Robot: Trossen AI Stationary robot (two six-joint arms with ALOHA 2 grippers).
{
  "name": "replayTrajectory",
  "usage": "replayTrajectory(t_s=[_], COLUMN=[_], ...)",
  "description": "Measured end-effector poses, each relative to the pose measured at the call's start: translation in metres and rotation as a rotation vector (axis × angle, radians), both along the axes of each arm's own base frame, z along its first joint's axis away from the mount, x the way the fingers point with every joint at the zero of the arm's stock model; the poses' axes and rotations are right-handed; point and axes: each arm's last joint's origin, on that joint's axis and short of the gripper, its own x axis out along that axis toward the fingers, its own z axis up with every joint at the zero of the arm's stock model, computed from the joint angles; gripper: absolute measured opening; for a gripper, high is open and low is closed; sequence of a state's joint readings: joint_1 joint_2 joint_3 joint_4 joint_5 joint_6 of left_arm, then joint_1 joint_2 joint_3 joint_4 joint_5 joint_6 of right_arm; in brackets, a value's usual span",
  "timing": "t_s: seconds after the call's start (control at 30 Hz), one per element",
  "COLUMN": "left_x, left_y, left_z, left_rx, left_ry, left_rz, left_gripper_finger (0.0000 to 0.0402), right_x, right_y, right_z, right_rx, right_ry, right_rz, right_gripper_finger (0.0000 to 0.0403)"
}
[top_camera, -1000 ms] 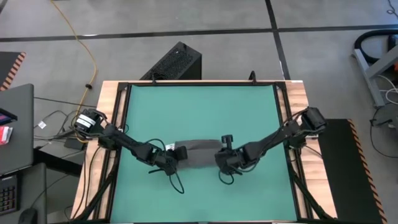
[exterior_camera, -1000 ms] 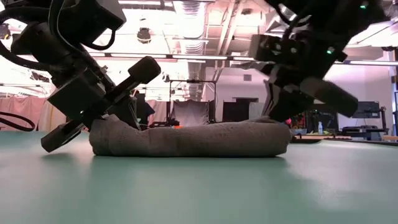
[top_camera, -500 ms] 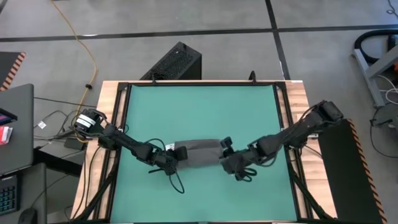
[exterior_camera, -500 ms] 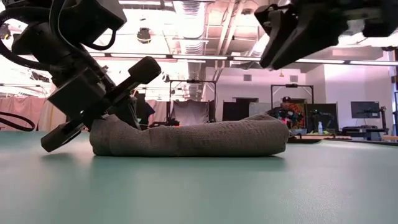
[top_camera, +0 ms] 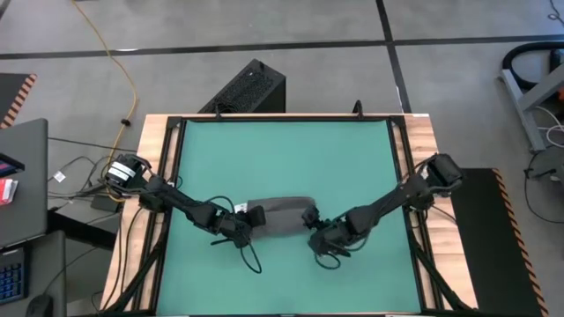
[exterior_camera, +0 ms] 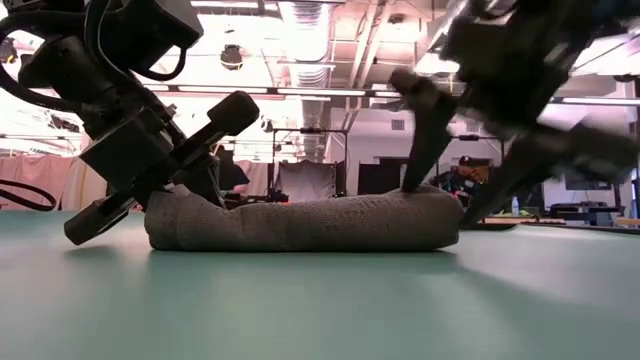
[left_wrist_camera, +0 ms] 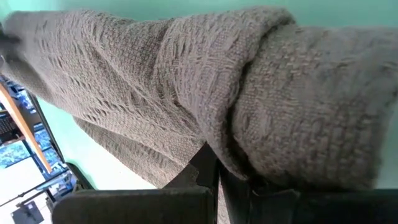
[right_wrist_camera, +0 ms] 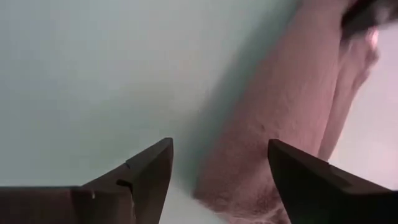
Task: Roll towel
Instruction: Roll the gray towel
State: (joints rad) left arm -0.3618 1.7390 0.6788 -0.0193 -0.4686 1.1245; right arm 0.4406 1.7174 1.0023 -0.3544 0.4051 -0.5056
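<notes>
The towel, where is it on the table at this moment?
In the high view the towel lies as a roll near the green table's front middle, between the shut left gripper and the open right gripper.

No legible text, labels or nos. on anything in view.

The towel [top_camera: 280, 217] lies rolled on the table [top_camera: 291, 150], nearer its front edge than its back edge, about midway between the side edges. The left gripper [top_camera: 249, 220] is at its left end, the right gripper [top_camera: 315, 231] at its right end.
</notes>
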Motion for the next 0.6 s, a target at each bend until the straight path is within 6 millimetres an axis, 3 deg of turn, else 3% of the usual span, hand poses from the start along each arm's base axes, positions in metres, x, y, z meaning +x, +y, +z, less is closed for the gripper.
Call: replayTrajectory(t_s=[0.27, 0.6], left_x=[0.000, 0.000], left_y=[0.000, 0.000], left_z=[0.000, 0.000], left_rx=[-0.008, -0.032], left_ry=[0.000, -0.008], left_rz=[0.003, 0.028], left_gripper_finger=[0.0000, 0.0000], right_x=[0.013, 0.000], right_y=[-0.029, -0.022], right_z=[-0.017, 0.018], right_rx=[-0.024, -0.023], right_ry=[0.052, -0.050], right_rz=[-0.120, -0.114], right_gripper_finger=[0.0282, 0.0281])
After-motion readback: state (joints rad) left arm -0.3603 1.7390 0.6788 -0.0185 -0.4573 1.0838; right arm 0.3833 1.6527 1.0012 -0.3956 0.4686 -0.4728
